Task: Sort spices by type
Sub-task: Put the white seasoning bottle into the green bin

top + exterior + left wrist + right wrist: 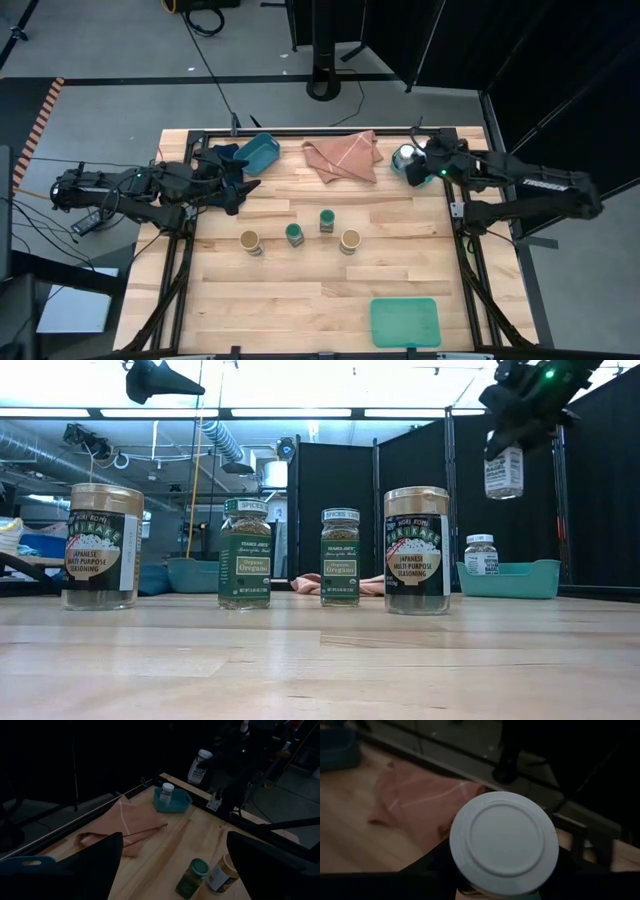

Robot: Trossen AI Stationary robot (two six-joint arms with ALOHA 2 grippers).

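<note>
1. At the table's near edge a green flat tray (404,321) lies right of centre; bare wood spreads around it, well apart from everything else.
2. Mid-table, four spice jars stand upright in a loose row with clear gaps between: a tan-topped jar (250,242), two green-lidded oregano jars (294,234) (327,220), and a second tan-topped jar (350,241).
3. Farther back, a pinkish cloth (343,157) lies crumpled near the far edge, between two teal bins.
4. The left gripper (243,185) hovers with fingers spread wide, empty, beside the left teal bin (257,151).
5. The right gripper (503,435) is clamped on a white-lidded jar (504,471), held in the air above the right teal bin (505,579), where another white-lidded jar (481,554) stands upright.
</note>
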